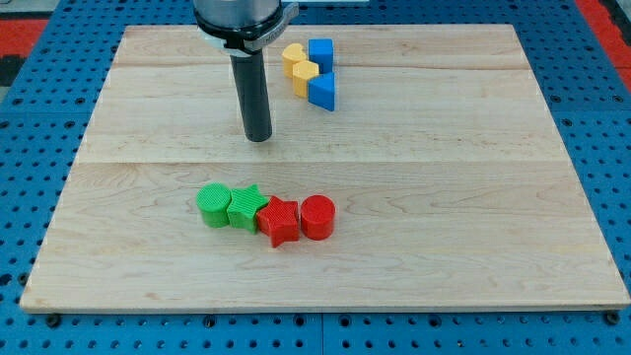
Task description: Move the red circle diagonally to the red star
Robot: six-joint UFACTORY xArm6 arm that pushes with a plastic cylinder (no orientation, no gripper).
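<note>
The red circle (317,217) lies on the wooden board (444,197) below the middle, touching the right side of the red star (279,221). The red star touches a green star (245,207), which touches a green circle (213,205) at its left; the four form a row. My tip (258,137) stands above this row, toward the view's top, well apart from the red blocks and roughly over the green star.
Near the view's top, right of the rod, a cluster holds a yellow block (293,54), a yellow hexagon (304,76), a blue cube (320,53) and a blue block (322,91). A blue pegboard surrounds the board.
</note>
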